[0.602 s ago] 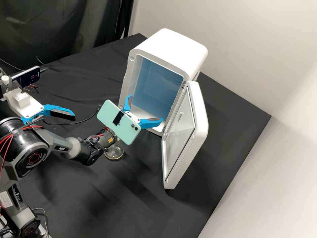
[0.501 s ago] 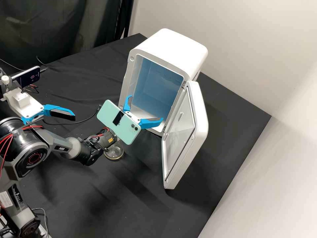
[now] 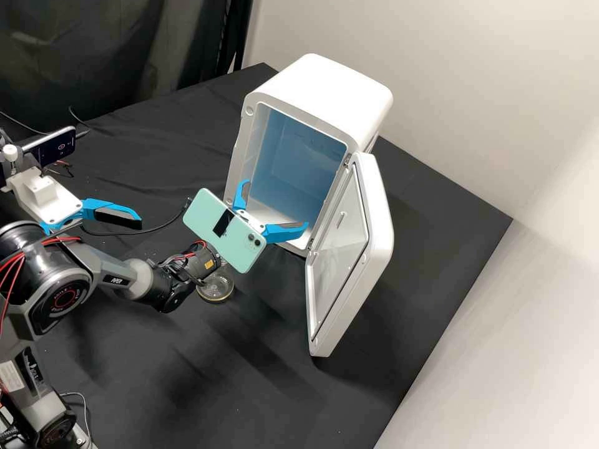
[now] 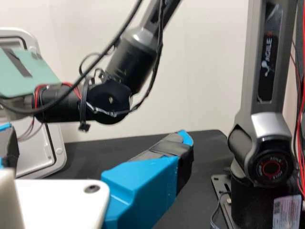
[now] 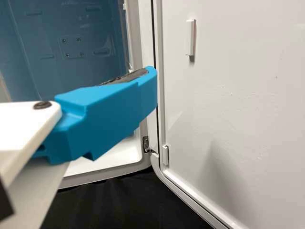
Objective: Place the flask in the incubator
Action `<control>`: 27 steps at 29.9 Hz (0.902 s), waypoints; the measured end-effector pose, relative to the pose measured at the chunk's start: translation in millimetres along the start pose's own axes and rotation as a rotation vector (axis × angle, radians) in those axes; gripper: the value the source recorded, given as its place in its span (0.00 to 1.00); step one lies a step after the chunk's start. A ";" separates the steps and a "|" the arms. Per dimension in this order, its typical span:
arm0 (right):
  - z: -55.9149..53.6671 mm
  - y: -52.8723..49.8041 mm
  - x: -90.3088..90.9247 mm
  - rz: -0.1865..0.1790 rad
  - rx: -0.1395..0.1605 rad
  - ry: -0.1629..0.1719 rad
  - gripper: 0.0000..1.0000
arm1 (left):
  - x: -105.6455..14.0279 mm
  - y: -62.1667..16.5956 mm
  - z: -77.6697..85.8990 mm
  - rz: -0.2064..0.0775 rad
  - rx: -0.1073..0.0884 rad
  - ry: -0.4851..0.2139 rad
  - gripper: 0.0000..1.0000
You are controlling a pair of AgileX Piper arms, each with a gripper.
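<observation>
My right tool: wide, empty, at the incubator mouth. Its door stands open for loading; flask (ungripped) on bench.

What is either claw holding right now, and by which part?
Nothing. The right claw hangs open at the mouth of the incubator, the left claw is open and empty, and the glass flask sits ungripped on the bench.

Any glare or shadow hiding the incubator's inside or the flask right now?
High view: the incubator interior is evenly lit with no glare; the clear flask lies in soft shadow under the right arm's wrist, partly hidden. Right wrist view: one blue finger of the right gripper covers part of the opening; the door is bright but not glaring.
</observation>
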State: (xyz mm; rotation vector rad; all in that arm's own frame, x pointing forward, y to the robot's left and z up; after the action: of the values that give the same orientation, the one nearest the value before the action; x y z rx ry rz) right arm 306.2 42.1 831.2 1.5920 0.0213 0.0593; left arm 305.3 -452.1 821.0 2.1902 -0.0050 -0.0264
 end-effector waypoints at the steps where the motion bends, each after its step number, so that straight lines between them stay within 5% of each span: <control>1: 0.0 0.0 0.0 0.000 0.000 0.000 1.00 | -1.3 -2.2 -0.3 -0.008 0.000 0.001 1.00; 12: 0.0 0.0 0.0 0.000 0.000 0.000 1.00 | -14.8 -33.8 -11.5 -0.127 0.005 0.031 1.00; 27: 0.0 0.0 0.0 0.000 0.000 0.000 1.00 | -24.2 -51.4 -49.9 -0.172 -0.008 0.146 1.00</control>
State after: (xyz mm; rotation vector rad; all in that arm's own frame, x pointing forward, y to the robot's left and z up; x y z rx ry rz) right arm 306.2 42.1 831.2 1.5920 0.0213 0.0593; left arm 281.9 -381.4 808.5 2.1742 0.2648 0.0363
